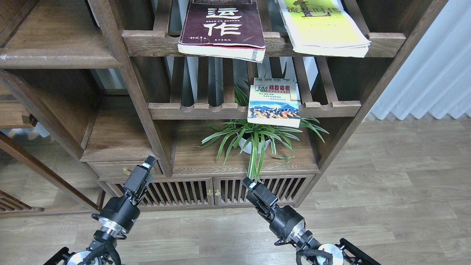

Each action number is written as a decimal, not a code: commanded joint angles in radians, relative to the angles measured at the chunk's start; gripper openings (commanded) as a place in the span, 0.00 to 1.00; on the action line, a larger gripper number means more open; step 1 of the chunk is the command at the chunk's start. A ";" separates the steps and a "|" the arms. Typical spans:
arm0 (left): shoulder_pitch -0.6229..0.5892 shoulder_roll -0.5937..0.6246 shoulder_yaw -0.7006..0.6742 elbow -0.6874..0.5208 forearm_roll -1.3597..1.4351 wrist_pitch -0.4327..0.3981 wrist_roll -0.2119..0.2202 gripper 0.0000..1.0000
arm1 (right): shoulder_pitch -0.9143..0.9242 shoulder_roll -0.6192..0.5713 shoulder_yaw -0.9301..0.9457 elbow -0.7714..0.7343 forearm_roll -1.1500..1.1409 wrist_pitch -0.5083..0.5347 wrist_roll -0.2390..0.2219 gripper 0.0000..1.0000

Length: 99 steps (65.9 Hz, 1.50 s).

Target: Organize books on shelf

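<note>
A thick maroon book (pixel 224 25) with white characters lies flat on the upper slatted rack, overhanging its front rail. To its right on the same rack lies a yellow-green-and-white book (pixel 323 29). A smaller book (pixel 274 103) with a painted scene rests on the lower slatted rack, over its front rail. The shelf (pixel 55 59), a solid dark board with a scuffed whitish edge, is at the upper left and bare. My left gripper (pixel 149 162) and right gripper (pixel 248 182) hang low in front of the cabinet, far below the books. Their fingers look dark and merged.
A spider plant in a white pot (pixel 254 141) stands on the board under the lower rack. Slatted cabinet doors (pixel 191 191) with brass knobs are behind the grippers. A drawer with a knob (pixel 127 171) is near the left gripper. White curtain (pixel 434 73) at right; wood floor below.
</note>
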 commanded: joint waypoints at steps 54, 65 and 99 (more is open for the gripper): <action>-0.003 -0.038 0.004 0.007 -0.005 0.000 -0.017 1.00 | -0.003 0.000 -0.108 -0.009 -0.006 0.000 0.000 1.00; -0.003 -0.037 0.008 0.010 -0.005 0.000 -0.018 1.00 | -0.002 0.000 -0.103 -0.009 0.000 0.000 0.002 1.00; 0.016 -0.015 -0.006 0.004 -0.006 0.000 -0.001 1.00 | -0.005 0.000 -0.116 -0.020 -0.002 0.000 0.002 1.00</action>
